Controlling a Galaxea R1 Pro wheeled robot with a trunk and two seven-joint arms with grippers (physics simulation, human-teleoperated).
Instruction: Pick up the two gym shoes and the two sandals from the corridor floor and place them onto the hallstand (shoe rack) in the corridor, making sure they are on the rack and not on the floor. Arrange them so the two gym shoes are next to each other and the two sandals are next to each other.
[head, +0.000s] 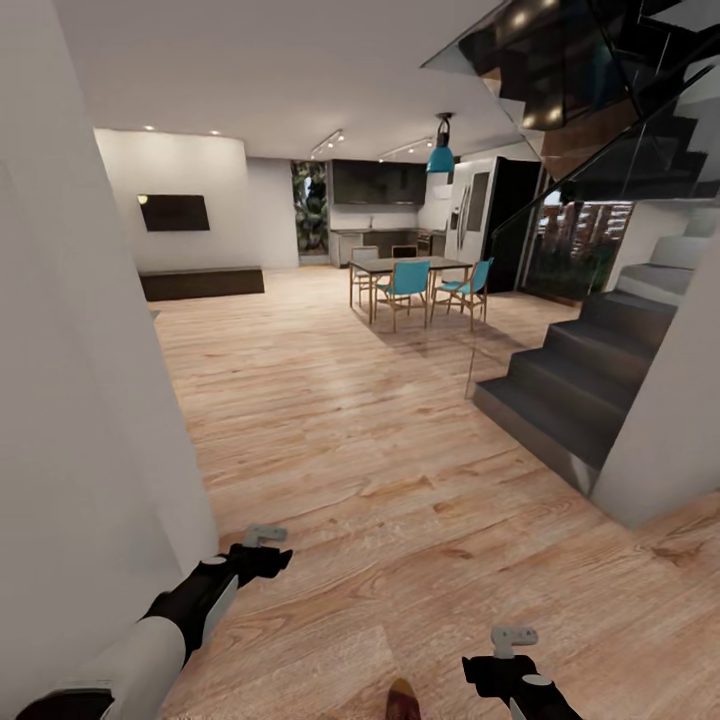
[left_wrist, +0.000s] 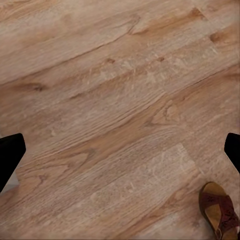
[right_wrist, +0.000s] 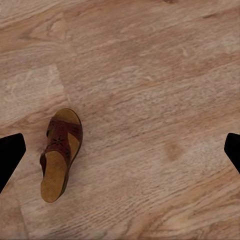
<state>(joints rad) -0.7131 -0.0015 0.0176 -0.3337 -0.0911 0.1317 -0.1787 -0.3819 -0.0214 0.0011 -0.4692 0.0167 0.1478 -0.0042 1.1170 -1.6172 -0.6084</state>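
Observation:
One dark brown sandal (right_wrist: 60, 152) with a tan sole lies flat on the wood-plank corridor floor (head: 400, 480). Its toe end shows at the bottom edge of the head view as the sandal (head: 403, 700), between my two arms. In the left wrist view the same sandal (left_wrist: 218, 210) sits off to one side of the fingers. My left gripper (head: 264, 537) hangs open above bare planks, with nothing in it. My right gripper (head: 514, 638) is open too, above the floor just beside the sandal. The gym shoes and the hallstand are out of view.
A white wall (head: 90, 420) runs close along my left. A dark staircase (head: 580, 380) with a glass railing rises on the right behind a white wall corner (head: 670, 440). A dining table with blue chairs (head: 410, 280) stands far ahead across open floor.

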